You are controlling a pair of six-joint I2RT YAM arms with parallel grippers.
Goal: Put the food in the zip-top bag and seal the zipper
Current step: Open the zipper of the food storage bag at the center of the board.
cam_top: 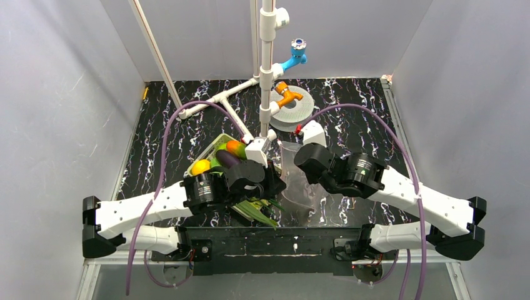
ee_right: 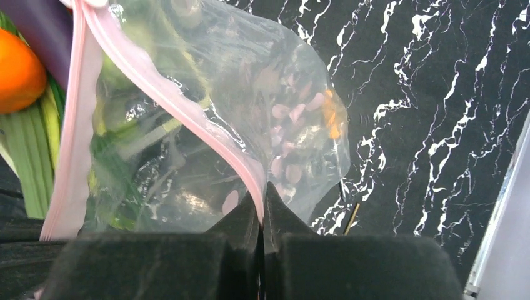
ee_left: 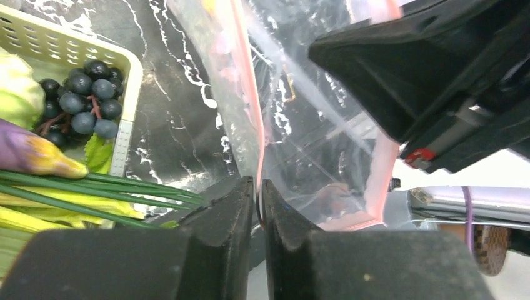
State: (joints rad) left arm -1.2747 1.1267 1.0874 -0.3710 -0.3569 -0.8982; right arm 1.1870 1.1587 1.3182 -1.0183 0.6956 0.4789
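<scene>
Food (cam_top: 236,149) lies in the basket (ee_left: 125,131), not in the bag (ee_right: 206,81). We see grapes (ee_left: 84,94), an orange (ee_right: 15,69), green stalks (ee_left: 94,187) and a purple piece (ee_left: 19,147) heaped there. Inside the clear plastic we find nothing we can call food, only its printed dots. So we judge the task barely begun, with filling and sealing both left to do.

Both grippers are at the mouth. The left gripper (ee_left: 258,187) is just opening at the zipper (ee_left: 250,112), and the right gripper (ee_right: 263,190) is pinched on the same pink strip at another spot. The bag is spread between the two arms, just right of the basket. Its mouth looks parted, which we take as readying it for loading.

The table (cam_top: 356,119) is glossy black with white veins. Plain grey walls (cam_top: 62,94) close three sides. White pipes (cam_top: 267,62) stand at the back, carrying a blue tap (cam_top: 295,56) and an orange tap (cam_top: 284,94).
</scene>
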